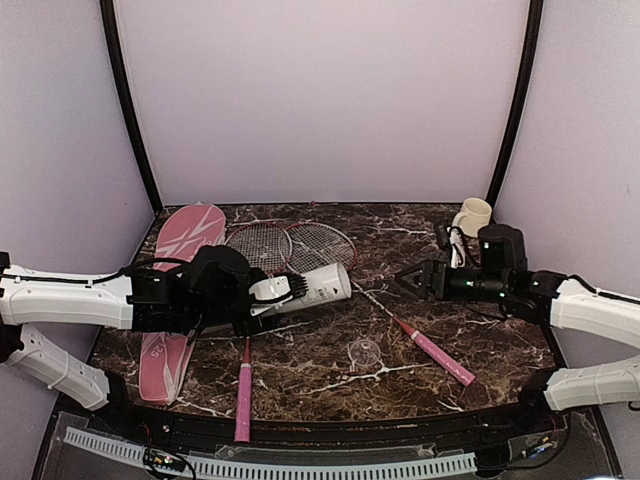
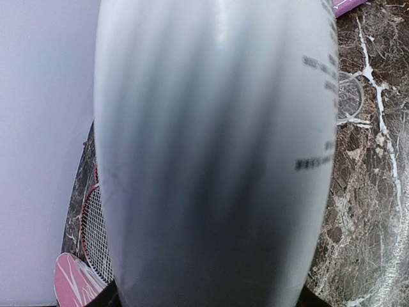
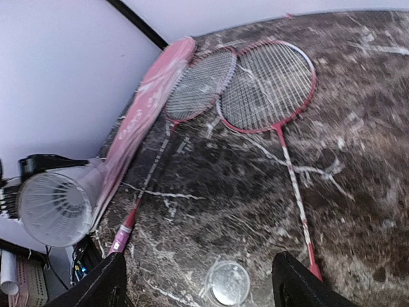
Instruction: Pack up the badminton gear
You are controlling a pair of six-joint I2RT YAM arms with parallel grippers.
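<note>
While the left gripper point(image 1: 272, 293) clamps the white tube point(image 1: 318, 284) sideways above the table's left half, the right gripper point(image 1: 402, 281) hangs over the right half with its jaws spread wide and nothing between them. The tube's open mouth faces the right arm.

The table point(image 1: 320, 385) is dark brown marble with white veins. Pale lilac walls point(image 1: 320, 100) close it in on three sides, and black poles point(image 1: 128, 110) run up at the two far corners. A white slotted cable track point(image 1: 300, 466) lines the near edge.

The pink cover point(image 1: 180, 240) lies flat along the left edge, partly under the left arm. One racquet point(image 1: 258, 246) has its head near the middle of the far edge and its pink handle reaching the near edge. The other racquet point(image 1: 322, 244) overlaps the first at the rim, and its shaft slants toward the near right corner. A clear lid point(image 1: 365, 352) rests on the marble between the two handles. A cream mug point(image 1: 473, 214) sits in the far right corner, apart from everything else.
</note>
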